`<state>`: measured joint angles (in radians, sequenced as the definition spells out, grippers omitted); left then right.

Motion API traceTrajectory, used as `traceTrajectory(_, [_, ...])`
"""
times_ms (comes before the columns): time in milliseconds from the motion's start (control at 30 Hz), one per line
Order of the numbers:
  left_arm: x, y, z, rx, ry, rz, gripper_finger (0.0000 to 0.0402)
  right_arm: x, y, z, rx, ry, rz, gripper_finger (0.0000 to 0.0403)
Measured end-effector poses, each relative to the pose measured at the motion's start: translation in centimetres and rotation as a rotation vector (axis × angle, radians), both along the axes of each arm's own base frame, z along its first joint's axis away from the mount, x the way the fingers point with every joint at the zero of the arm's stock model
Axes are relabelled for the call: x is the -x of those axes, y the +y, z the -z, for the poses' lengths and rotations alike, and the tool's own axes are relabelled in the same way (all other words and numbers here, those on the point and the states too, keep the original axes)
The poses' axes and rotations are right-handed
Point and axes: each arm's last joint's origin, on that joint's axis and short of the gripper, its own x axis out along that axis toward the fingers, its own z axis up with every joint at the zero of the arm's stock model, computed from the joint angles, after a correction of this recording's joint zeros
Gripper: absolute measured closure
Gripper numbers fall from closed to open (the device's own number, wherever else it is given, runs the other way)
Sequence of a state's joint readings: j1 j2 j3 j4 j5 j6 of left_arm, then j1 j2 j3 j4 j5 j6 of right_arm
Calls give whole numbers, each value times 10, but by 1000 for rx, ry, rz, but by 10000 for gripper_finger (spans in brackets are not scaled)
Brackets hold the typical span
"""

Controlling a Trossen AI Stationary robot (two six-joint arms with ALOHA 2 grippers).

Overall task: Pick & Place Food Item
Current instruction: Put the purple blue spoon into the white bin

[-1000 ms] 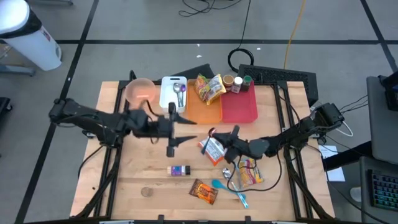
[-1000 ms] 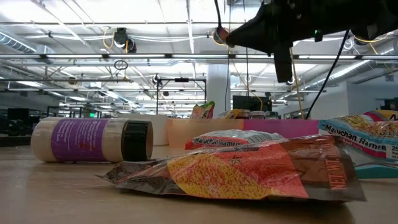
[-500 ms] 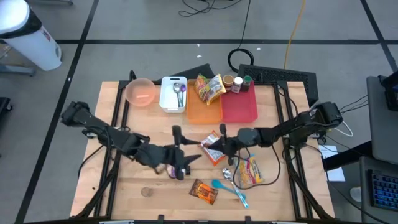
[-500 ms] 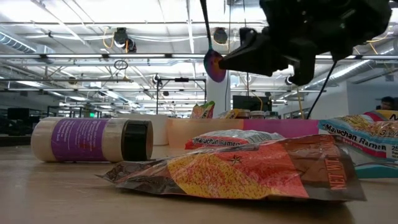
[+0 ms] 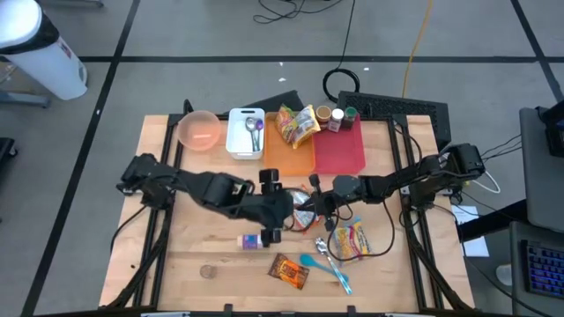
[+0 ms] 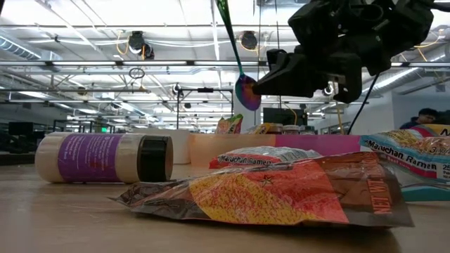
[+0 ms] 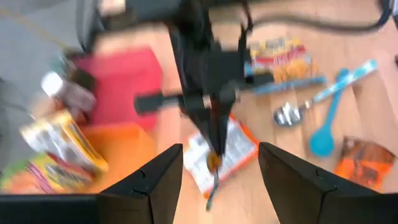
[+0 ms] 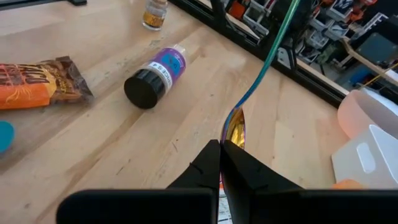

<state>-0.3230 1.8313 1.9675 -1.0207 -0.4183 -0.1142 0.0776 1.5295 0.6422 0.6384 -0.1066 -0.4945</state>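
Since a second ago the left arm has turned and come lower over the middle of the counter (image 5: 194,291). Its tool (image 5: 280,210) has fingers apart and holds nothing. It now faces the right tool (image 8: 222,146) just beside it. The right tool is closed tight on an iridescent spoon (image 8: 237,130), with the teal handle pointing up and away. It has come lower.

Both tools hang over the ramen packet (image 7: 242,140), which lies flat on the counter, not lifted. Judgement: the ramen packet is the likely food item, though I cannot tell for certain. The left tool looks set up for a pick or a handover. No food is gripped yet, so placing has not begun.

Other loose food on the counter:
- chip bag (image 5: 289,270)
- purple-label jar (image 5: 253,241), lying on its side
- yellow packet (image 5: 352,242)
- blue spoon (image 5: 322,267), near the chip bag

Containers along the far side:
- pink bowl (image 5: 201,130): no contents visible
- white tray: two spoons
- orange tray (image 5: 295,158): snack bags (image 5: 297,123)
- red tray (image 5: 339,154): small jars (image 5: 335,116) at its far edge
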Motion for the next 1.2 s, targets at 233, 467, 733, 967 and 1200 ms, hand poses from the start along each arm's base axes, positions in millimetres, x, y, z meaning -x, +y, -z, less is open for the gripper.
traceTrajectory(233, [-6,29,11,164,107,-45,183,0,0,0,4,-1,-2,403])
traceTrajectory(467, [-6,38,20,165,153,-59,183,0,0,0,6,-2,-3,403])
traceTrajectory(733, [-6,37,25,172,175,-49,183,0,0,0,7,-2,-3,403])
traceTrajectory(967, [-6,37,25,173,175,-51,230,0,0,0,12,-2,-4,403])
traceTrajectory(1200, [-6,37,25,172,177,-45,315,0,0,0,13,-3,-4,403])
